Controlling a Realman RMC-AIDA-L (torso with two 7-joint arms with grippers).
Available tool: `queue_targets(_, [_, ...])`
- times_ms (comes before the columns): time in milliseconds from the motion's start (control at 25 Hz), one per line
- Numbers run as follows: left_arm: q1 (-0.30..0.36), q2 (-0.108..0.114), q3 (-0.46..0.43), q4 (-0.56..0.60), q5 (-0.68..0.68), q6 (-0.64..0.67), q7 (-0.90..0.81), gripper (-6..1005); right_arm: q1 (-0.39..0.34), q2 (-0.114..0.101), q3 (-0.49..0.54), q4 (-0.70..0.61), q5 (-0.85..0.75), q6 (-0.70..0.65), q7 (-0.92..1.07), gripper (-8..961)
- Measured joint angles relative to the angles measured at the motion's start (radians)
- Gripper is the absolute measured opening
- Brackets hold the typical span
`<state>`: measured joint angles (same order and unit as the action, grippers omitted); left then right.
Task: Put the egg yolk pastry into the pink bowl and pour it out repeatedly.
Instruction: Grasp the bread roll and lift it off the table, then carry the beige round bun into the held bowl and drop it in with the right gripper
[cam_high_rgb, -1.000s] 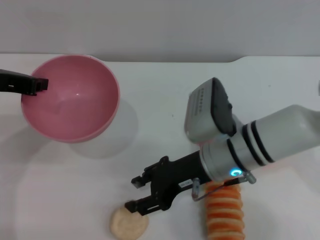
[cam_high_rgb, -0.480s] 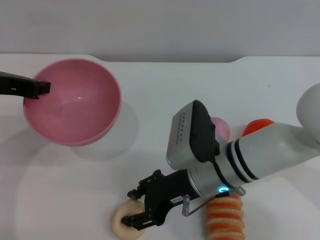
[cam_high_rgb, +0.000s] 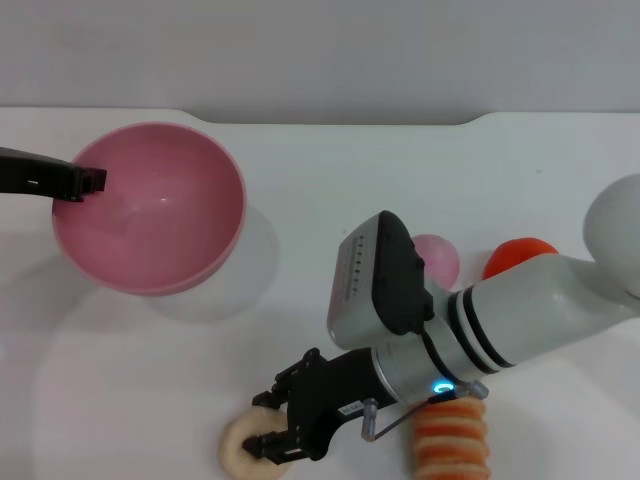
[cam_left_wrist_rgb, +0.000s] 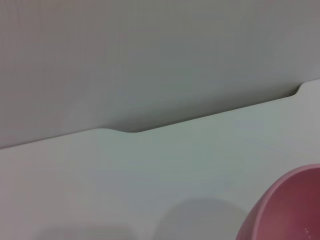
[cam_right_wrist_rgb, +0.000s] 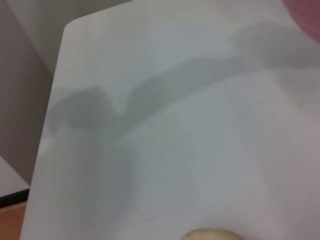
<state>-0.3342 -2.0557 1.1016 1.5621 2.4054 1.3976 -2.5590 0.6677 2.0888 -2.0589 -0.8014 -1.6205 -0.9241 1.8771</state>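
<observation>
The right gripper is down at the pastry near the table's front edge, one finger over the pastry's middle, the other at its upper edge, part hiding it; whether they yet press on it cannot be told. The pastry's lower edge is cut off in the head view, and the right wrist view catches only a sliver of it. The left gripper holds the bowl by its rim at the far left, apparently clamped, its arm running out of view. Beside the right arm lie a striped roll, a pink dome and an orange, each partly covered.
</observation>
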Motion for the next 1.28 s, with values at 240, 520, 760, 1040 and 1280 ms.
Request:
queue_targets(240, [-0.008, 0.000, 0.000, -0.007, 0.000, -0.006, 0.000, -1, -0.017, -0.007, 0.026, 0.001, 0.003, -0.014, 0.000, 491])
queue_targets(520, [-0.016, -0.001, 0.000, -0.013, 0.000, -0.016, 0.000, -1, -0.055, -0.012, 0.131, 0.006, 0.005, -0.101, -0.038, 412])
queue_targets(760, [-0.030, -0.001, 0.001, -0.043, 0.000, -0.018, 0.000, -1, -0.081, -0.017, 0.206, 0.014, 0.003, -0.157, -0.068, 364])
queue_targets(1040, [-0.075, 0.003, 0.001, -0.120, 0.021, -0.025, 0.000, 1, -0.168, -0.031, 0.483, -0.042, -0.008, -0.417, -0.167, 308])
queue_targets(1280, [-0.178, 0.000, 0.061, -0.264, 0.044, -0.032, -0.001, 0, -0.268, -0.037, 0.776, -0.220, -0.011, -0.634, -0.207, 279])
